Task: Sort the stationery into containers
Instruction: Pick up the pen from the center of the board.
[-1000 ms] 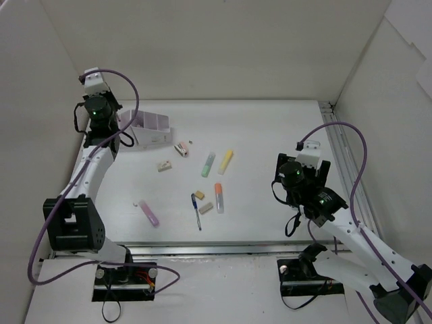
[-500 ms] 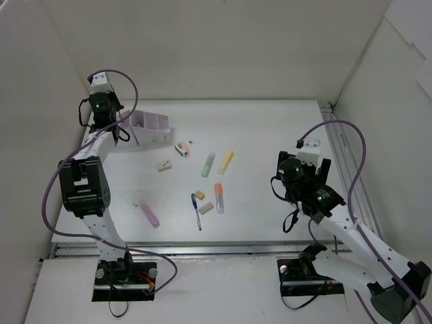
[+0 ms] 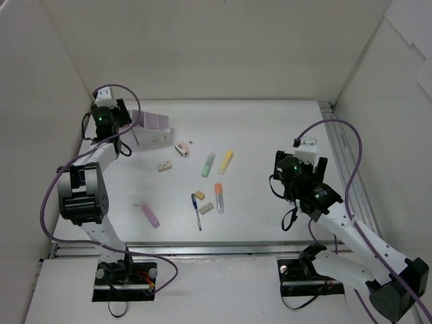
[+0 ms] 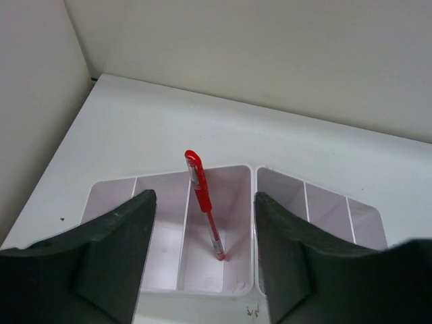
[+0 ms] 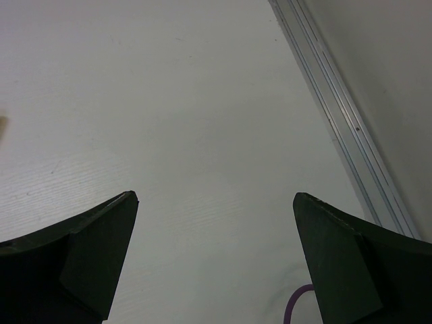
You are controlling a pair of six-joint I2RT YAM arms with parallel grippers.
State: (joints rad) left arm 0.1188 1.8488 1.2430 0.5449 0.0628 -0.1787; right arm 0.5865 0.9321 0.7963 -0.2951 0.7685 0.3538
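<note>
Left hand (image 4: 204, 197) newly parted at the organizer box (image 4: 317, 209), red pen (image 4: 196, 172) standing free in one compartment, right hand (image 5: 214, 197) wide open, empty, above the table (image 5: 169, 101)

Top: high behind the arm bases (image 3: 125, 273), looking down on the whole bench (image 3: 270, 131).
Left wrist: close, facing down into the organizer box (image 4: 233, 196), far-left corner.
Right wrist: close over the bench by the right-edge rail (image 5: 341, 108).
Shared: organizer box, in top and left wrist.
</note>
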